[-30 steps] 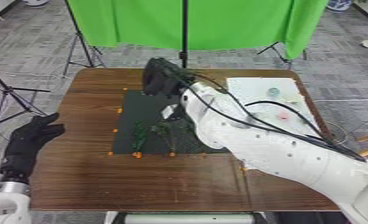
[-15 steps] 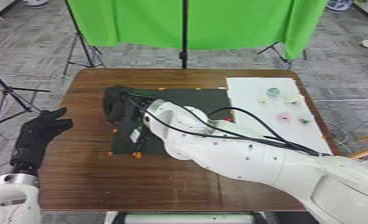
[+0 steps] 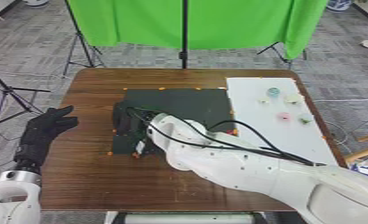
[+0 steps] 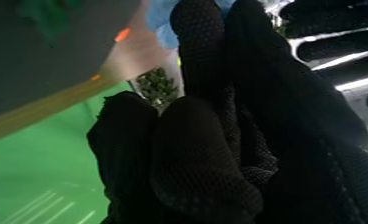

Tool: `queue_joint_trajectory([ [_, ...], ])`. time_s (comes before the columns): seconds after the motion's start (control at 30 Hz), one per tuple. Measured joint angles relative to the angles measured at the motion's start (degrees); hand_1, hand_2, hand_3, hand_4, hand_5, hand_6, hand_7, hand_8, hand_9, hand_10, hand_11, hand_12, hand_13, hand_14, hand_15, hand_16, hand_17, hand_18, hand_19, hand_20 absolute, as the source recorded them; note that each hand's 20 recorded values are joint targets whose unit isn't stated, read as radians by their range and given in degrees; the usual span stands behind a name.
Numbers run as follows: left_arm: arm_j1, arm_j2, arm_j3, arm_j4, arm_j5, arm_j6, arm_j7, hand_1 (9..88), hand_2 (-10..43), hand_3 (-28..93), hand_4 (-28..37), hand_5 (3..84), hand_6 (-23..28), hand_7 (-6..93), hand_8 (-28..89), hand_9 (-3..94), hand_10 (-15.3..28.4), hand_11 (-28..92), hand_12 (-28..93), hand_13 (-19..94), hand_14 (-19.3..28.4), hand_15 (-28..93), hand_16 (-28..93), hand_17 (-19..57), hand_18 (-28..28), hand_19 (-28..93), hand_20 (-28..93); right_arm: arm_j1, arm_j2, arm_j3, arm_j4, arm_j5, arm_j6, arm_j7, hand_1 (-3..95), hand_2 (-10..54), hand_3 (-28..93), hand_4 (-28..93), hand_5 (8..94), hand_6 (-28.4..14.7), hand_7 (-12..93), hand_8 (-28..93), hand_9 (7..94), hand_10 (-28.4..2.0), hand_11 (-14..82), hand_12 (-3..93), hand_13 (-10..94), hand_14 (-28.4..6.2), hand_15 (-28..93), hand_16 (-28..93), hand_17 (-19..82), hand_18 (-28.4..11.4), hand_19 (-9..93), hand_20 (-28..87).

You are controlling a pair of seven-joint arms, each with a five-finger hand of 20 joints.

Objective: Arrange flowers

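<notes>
Brown table, right hand lower in frame

Since the earlier head view, the right hand has moved down the frame, near the dark mat's left edge; whether it grips anything, I cannot tell. Green leaves show beside its glove in the wrist view. Flowers lie well apart from it, right of frame, on the white board. Left hand: fingers loosely spread.

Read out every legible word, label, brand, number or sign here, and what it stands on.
None can be read: not on the black mat, white board or green backdrop.
The dark specks on the white right arm are too small to make out.
</notes>
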Motion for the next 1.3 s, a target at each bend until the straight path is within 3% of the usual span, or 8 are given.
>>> queue_joint_trajectory([
  [0.5,-0.2,-0.05,0.1,0.04,0.26,-0.68,0.01,23.5,26.9,59,-28.3,48.5,8.6,8.1,-7,51.3,17.0,18,8,43,19.3,20,-6,11.5,15.3,24,14,-0.1,-0.4,-0.6,1.4,-1.7,0.3,0.8,59.5,-9.5,58,-15,65.2,1.2,26,6,86.3,-8.5,8.4,42.5,94,1.5,69,29,70,-12.1,93,64],
  [0.83,0.4,-0.16,-0.47,-0.16,0.39,-0.88,-0.05,23.5,25.0,59,-28.3,48.2,8.3,8.0,-6,51.1,16.8,18,8,42,19.4,19,-6,11.0,15.3,24,14,0.1,-0.3,-0.5,1.3,-3.9,-1.1,1.7,57.6,-9.5,57,-15,60.5,3.4,22,-9,85.1,-8.8,8.6,42.8,94,1.5,68,31,69,-12.6,93,64],
  [1.0,1.2,-0.41,-1.06,-0.6,0.41,-0.88,-0.07,23.7,24.9,59,-28.3,48.3,8.3,8.0,-6,51.1,16.8,18,8,42,19.5,19,-6,11.0,15.2,24,14,0.3,0.1,-0.5,1.2,-6.4,-1.3,1.7,57.3,-9.5,57,-15,60.3,3.3,22,-10,84.4,-8.9,8.5,42.7,94,1.5,68,31,69,-12.6,93,64],
  [1.2,1.9,-0.64,-1.61,-1.06,0.46,-0.86,-0.16,23.7,24.9,59,-28.3,48.2,8.3,8.1,-6,51.2,16.8,18,8,42,19.5,19,-5,11.0,15.2,24,14,0.8,1.4,-0.7,0.2,-7.4,3.3,1.8,56.0,-9.5,57,-15,60.7,2.7,24,-5,83.3,-8.6,8.1,41.5,94,1.4,67,31,69,-12.6,93,64],
  [1.3,2.4,-0.71,-2.0,-1.43,0.48,-0.85,-0.27,23.8,24.9,59,-28.3,48.2,8.2,8.1,-6,51.2,16.7,18,8,42,19.5,19,-5,11.0,15.2,24,14,1.4,2.5,-0.6,-1.0,-7.1,6.5,1.7,49.8,-9.5,63,-16,62.0,1.9,23,1,80.8,-9.4,14.7,36.0,94,1.1,67,31,68,-12.9,93,64],
])
